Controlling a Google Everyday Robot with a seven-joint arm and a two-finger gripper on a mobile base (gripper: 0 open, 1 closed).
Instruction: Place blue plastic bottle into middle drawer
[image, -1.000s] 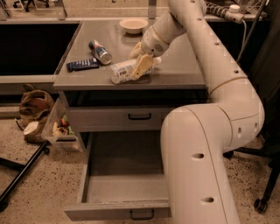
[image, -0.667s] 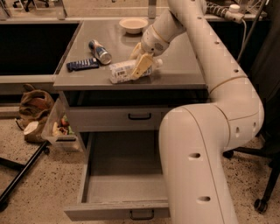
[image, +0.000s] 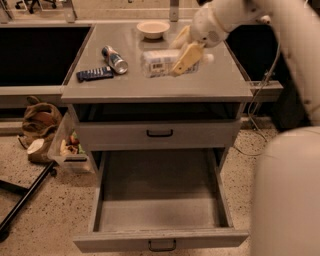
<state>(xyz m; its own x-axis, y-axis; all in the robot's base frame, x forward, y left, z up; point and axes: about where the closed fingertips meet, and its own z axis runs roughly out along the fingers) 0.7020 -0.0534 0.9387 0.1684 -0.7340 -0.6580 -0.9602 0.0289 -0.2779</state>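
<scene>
- Blue plastic bottle (image: 156, 63) lies on the tabletop (image: 210, 86) - long axis left-right, cap pointing right.
- Gripper (image: 174, 60) straddles it, jaws clamped across its body.
- Middle drawer (image: 160, 202) stands open below.

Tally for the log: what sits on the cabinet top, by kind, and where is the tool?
bottle: 1
can: 1
bowl: 1
packet: 1
Total: 4
The tool is at the bottle, over the cabinet top.
</scene>
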